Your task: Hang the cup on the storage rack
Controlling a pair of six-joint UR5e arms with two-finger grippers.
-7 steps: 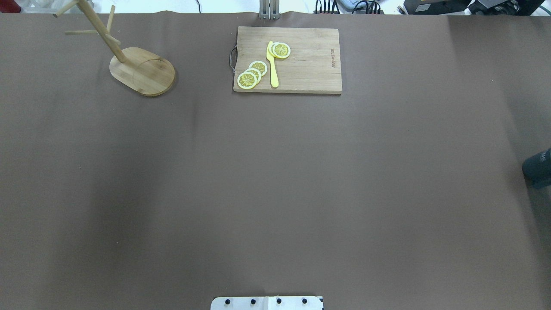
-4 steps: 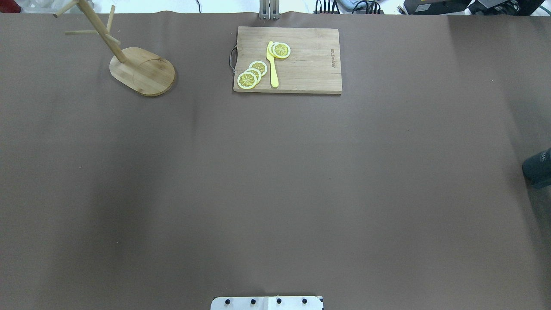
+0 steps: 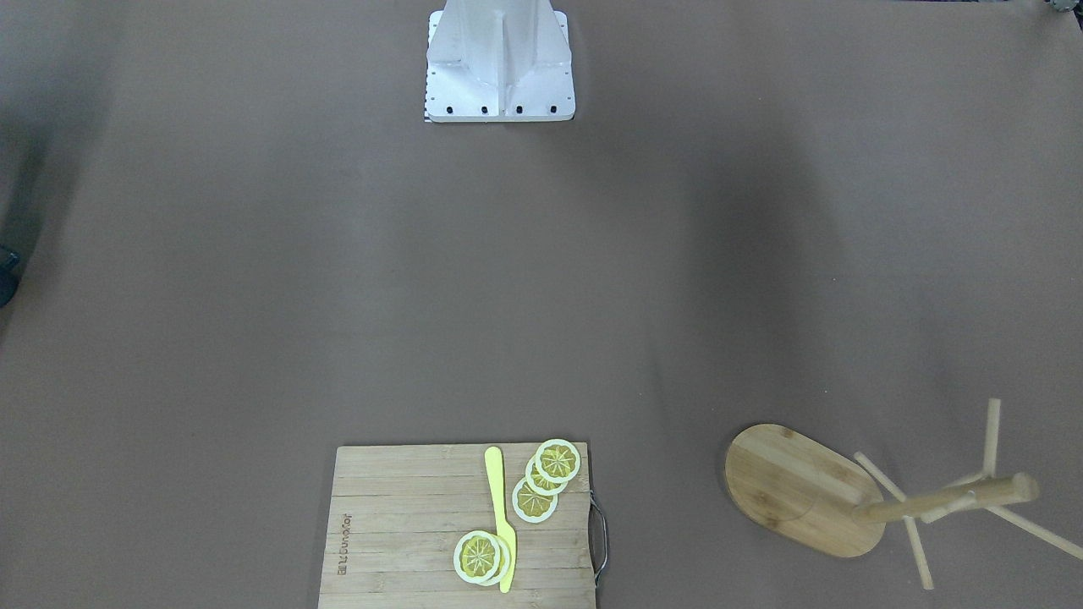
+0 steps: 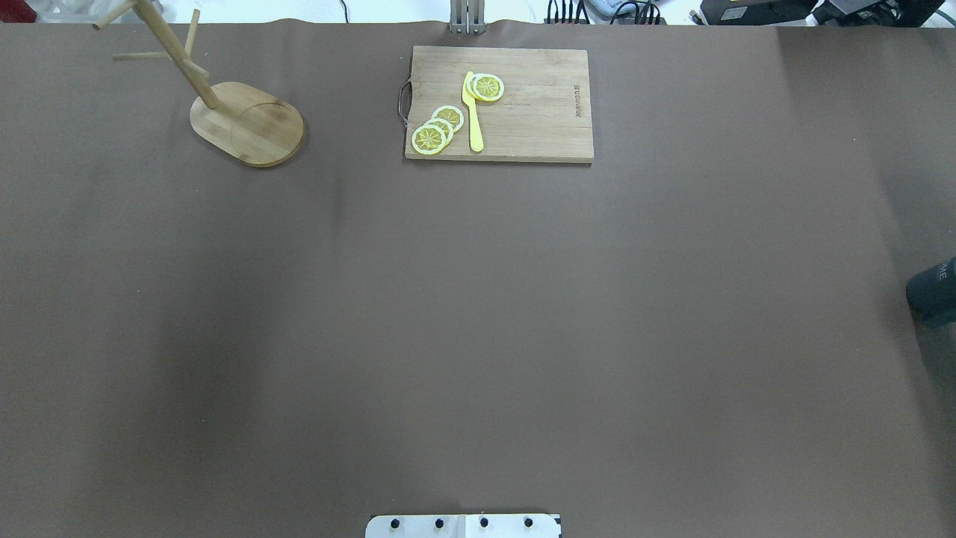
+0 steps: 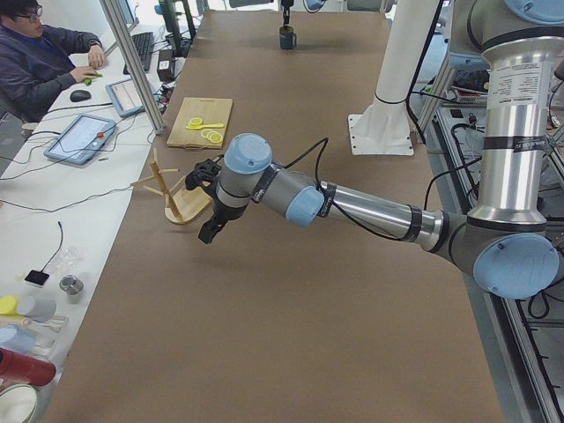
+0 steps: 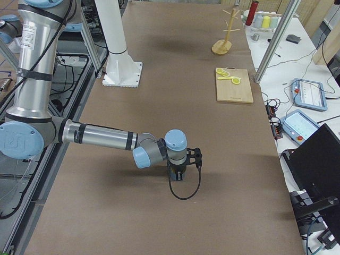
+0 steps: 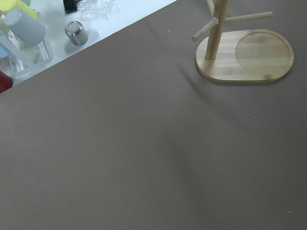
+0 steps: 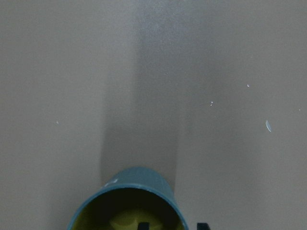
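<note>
Cup (image 8: 128, 179), mouth up, shows a yellowish-green inside.

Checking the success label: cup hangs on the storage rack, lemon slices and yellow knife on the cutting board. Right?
Not quite. In the overhead view the storage rack has bare pegs; the cup is at that view's right edge, far from it. The lemon slices and yellow knife are on the cutting board, as you said.

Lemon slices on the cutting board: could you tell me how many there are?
5: three lemon slices overlapping beside the cutting board's handle, two stacked across the yellow knife; others might hide underneath.
</note>
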